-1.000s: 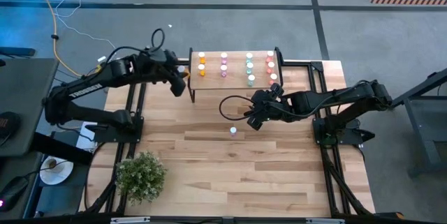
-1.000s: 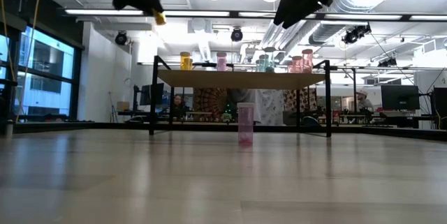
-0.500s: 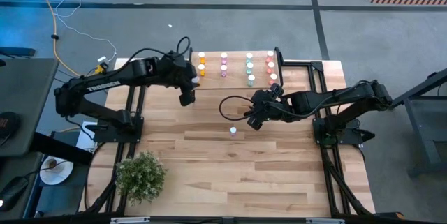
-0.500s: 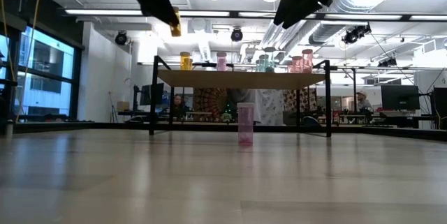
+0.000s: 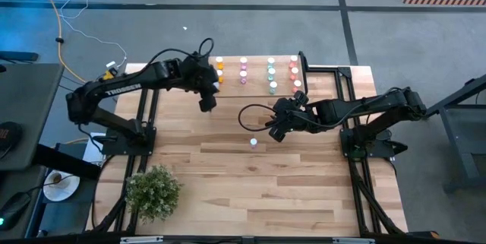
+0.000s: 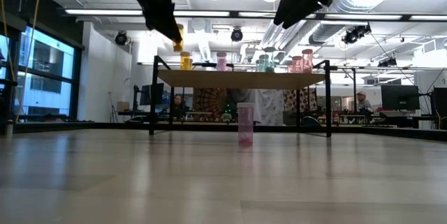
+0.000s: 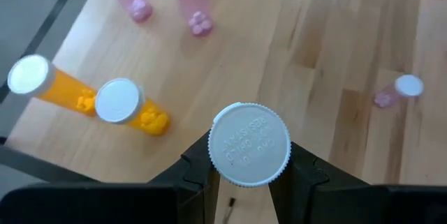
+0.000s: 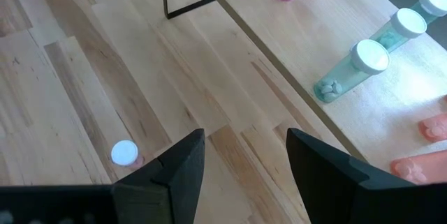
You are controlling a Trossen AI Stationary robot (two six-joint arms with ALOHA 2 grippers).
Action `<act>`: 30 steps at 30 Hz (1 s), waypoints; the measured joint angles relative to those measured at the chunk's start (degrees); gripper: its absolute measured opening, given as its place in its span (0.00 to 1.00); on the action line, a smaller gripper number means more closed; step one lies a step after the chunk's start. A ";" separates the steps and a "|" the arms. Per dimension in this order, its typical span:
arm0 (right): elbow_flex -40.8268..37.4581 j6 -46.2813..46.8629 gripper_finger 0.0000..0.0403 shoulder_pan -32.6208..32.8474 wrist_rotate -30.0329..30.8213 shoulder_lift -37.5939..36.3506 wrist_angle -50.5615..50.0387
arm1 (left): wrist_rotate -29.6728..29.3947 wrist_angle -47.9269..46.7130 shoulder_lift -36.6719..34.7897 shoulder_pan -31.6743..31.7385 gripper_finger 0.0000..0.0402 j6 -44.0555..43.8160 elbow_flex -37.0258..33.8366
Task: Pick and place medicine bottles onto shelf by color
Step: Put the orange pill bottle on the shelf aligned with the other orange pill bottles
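Note:
My left gripper (image 5: 206, 99) hangs over the left end of the shelf (image 5: 231, 84), shut on an orange bottle with a white cap (image 7: 250, 144), which shows under the gripper in the low view (image 6: 178, 41). Two orange bottles (image 7: 129, 105) stand on the shelf just beyond it. Pink (image 5: 244, 71), teal (image 5: 272, 75) and red (image 5: 294, 73) bottles stand in rows farther right. One pink bottle (image 5: 254, 143) stands upright on the tabletop before the shelf. My right gripper (image 8: 244, 161) hovers open above the table, a little to the right of that bottle. My left gripper pinches the orange bottle between its two fingers (image 7: 199, 172), one on each side, right under the white cap's rim (image 7: 218, 160). The fingers slant down from the table's left. The cap faces back toward the wrist and hides the body. The bottle hangs clear above the shelf.
A potted plant (image 5: 153, 191) sits at the table's near left corner. The shelf stands on thin black legs (image 6: 152, 95) at the far side. Bare tabletop (image 5: 266, 191) lies between the lone pink bottle and the near edge. People show in the room behind.
My left gripper has carried the orange bottle toward the table's right and a little down, from beside the shelf's left end to over it, rolling its wrist on the way. The bottle stays gripped. My right gripper has kept still.

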 joint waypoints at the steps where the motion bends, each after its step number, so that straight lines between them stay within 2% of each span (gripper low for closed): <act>1: 0.00 0.00 0.48 0.02 0.00 0.00 0.00 | -0.05 0.01 0.38 0.19 0.22 -0.01 0.00; 7: 0.00 0.02 0.48 0.02 -0.01 0.00 0.01 | 0.26 1.54 2.65 1.58 0.22 -0.97 0.00; 12: 0.00 0.01 0.48 0.00 -0.02 0.00 0.00 | 2.77 2.16 3.93 3.17 0.22 -4.60 -0.02; 30: 0.00 0.02 0.48 0.02 -0.02 0.00 0.02 | 2.50 2.34 4.50 3.74 0.22 -7.72 -0.46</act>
